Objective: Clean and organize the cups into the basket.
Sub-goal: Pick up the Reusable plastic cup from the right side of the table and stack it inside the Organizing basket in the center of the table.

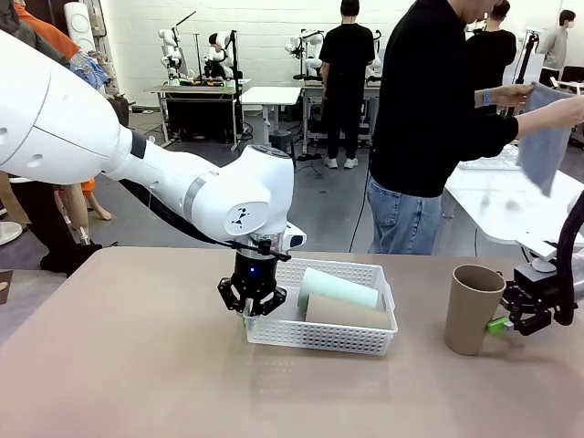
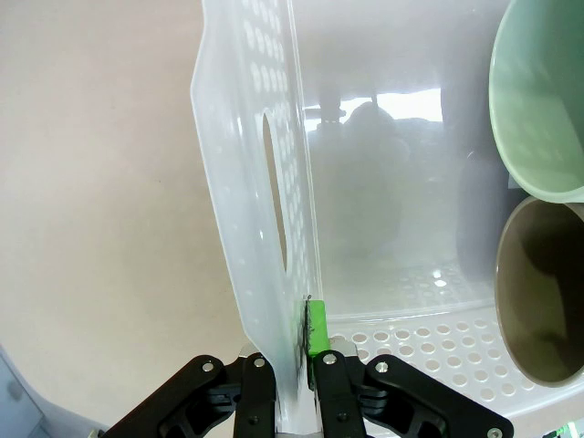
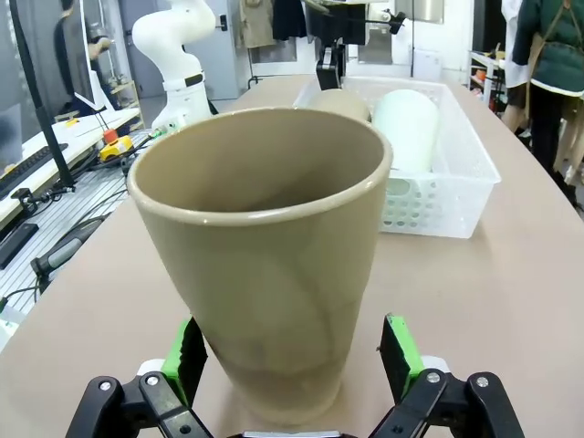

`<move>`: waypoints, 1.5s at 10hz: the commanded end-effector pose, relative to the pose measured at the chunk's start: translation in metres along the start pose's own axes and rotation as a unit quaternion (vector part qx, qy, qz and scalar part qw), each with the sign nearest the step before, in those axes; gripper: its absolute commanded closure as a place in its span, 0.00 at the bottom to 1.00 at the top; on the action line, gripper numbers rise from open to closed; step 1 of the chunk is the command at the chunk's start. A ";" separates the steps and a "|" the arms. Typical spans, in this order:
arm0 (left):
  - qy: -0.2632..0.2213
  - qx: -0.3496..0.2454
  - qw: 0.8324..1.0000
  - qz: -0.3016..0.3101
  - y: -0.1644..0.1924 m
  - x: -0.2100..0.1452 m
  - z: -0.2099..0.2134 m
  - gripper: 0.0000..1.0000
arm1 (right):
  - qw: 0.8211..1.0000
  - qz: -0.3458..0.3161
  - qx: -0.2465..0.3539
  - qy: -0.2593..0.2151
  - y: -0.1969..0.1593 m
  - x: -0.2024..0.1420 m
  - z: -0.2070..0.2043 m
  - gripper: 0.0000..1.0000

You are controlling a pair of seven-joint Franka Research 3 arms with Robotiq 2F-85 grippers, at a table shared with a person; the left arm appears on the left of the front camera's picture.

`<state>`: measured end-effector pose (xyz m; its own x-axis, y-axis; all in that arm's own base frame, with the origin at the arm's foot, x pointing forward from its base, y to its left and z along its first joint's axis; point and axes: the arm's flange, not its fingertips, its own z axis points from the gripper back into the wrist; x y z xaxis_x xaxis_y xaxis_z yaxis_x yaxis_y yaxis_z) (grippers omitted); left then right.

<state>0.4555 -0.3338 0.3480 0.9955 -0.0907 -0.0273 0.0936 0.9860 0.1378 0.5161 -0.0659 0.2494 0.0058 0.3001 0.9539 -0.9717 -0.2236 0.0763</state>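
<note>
Pinching the left end wall of the basket (image 2: 246,182) between the fingers of the left gripper (image 2: 306,342), pressed together on the thin plastic beside the handle cut-out (image 2: 274,201), with the basket resting on the counter (image 1: 137,365) near its middle. Counting two of the cups already inside, lying on their sides and touching each other: the mint cup (image 1: 339,287) toward the far wall, a tan cup (image 1: 347,312) along the near wall, both with mouths turned to the pinched end. Counting one more outside: the upright cup (image 1: 472,310), also tan, standing on the counter well to the right of the basket and apart from it. Bracketing that upright cup low on its body with the right gripper (image 3: 294,356), its fingers (image 3: 399,351) spread wide, one on each side, apparently with a small gap to the wall and not yet clamping. Noting a person beyond the far edge of the counter, busy with a grey-blue cloth (image 1: 546,137) and turned to another table. Judging the job well past halfway: two cups stowed, one left to grasp, carry across and lay in the free space beside the others. Cannot tell whether any cup has been wiped.
</note>
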 end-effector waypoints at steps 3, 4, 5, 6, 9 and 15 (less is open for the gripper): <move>0.004 0.005 1.000 -0.004 -0.001 -0.003 -0.005 1.00 | 0.998 -0.003 0.054 0.017 -0.014 -0.005 -0.027 0.00; 0.004 0.005 1.000 -0.004 -0.001 -0.003 -0.005 1.00 | 0.998 -0.002 0.067 0.019 -0.015 -0.006 -0.035 0.00; 0.004 0.005 1.000 -0.004 -0.001 -0.003 -0.005 1.00 | 0.997 -0.003 0.078 0.019 -0.015 -0.007 -0.040 0.00; 0.004 0.005 1.000 -0.004 -0.001 -0.003 -0.005 1.00 | 0.996 -0.005 0.082 0.020 -0.015 -0.009 -0.042 0.00; 0.004 0.005 1.000 -0.004 -0.001 -0.003 -0.005 1.00 | 0.995 0.008 0.098 0.024 -0.013 -0.011 -0.041 0.00; 0.004 0.005 1.000 -0.004 -0.001 -0.003 -0.005 1.00 | 0.995 0.009 0.102 0.022 -0.013 -0.010 -0.041 1.00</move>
<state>0.4554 -0.3338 0.3480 0.9955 -0.0908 -0.0274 0.0937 0.9860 0.1378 0.5161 -0.0268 0.2280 -0.0132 0.3417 0.9397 -0.9166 -0.3797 0.1252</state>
